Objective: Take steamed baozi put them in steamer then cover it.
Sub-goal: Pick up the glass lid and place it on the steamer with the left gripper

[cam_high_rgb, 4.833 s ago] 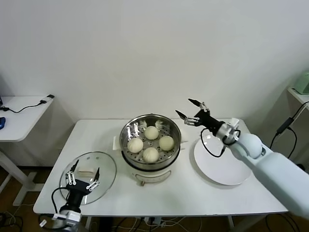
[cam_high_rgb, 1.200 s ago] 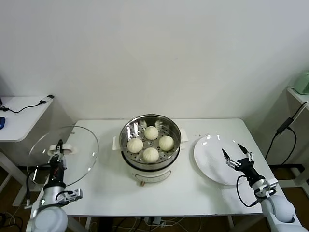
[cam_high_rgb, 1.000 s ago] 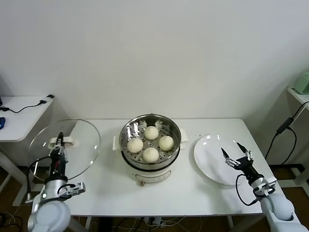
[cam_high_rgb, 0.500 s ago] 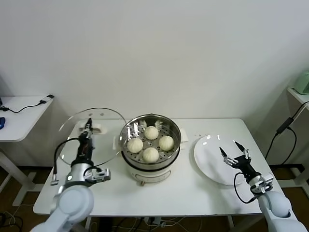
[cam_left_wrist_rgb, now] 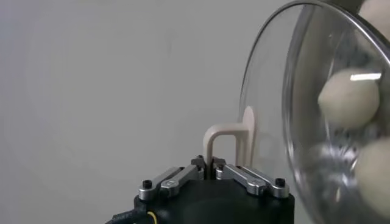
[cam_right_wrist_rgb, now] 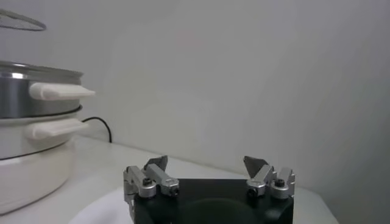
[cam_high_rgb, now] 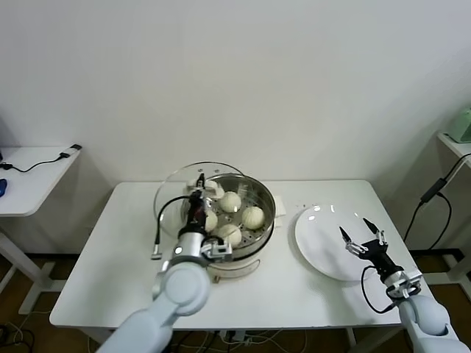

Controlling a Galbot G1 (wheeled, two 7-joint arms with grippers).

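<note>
1. Head view: lid [cam_high_rgb: 193, 193] held roughly level by the left gripper [cam_high_rgb: 197, 193], with the jaws clamped on its pale handle [cam_high_rgb: 207, 186].
2. Lid hanging at the left rim of the steamer [cam_high_rgb: 229, 217], overlapping that side of the pot and not yet centred over it; pot centre off to the right of the jaws.
3. Four buns [cam_high_rgb: 230, 234] sitting inside on the perforated tray, so only the covering judged left to do.
4. Coming move turning on the lid's position: glass face turned toward the buns, disc needing to shift right and come down until rim meets rim.
5. Left wrist view: handle [cam_left_wrist_rgb: 226, 137] pinched between the closed jaws of the left gripper [cam_left_wrist_rgb: 211, 163], glass bowing away toward the buns [cam_left_wrist_rgb: 349, 98] seen through it; whether the lid's lower edge touches the pot rim, hard to tell.
6. Right gripper [cam_high_rgb: 363, 237] idle with jaws apart, low over the near edge of the white plate [cam_high_rgb: 324, 243] on the counter [cam_high_rgb: 110, 279], well apart from the steamer.
</note>
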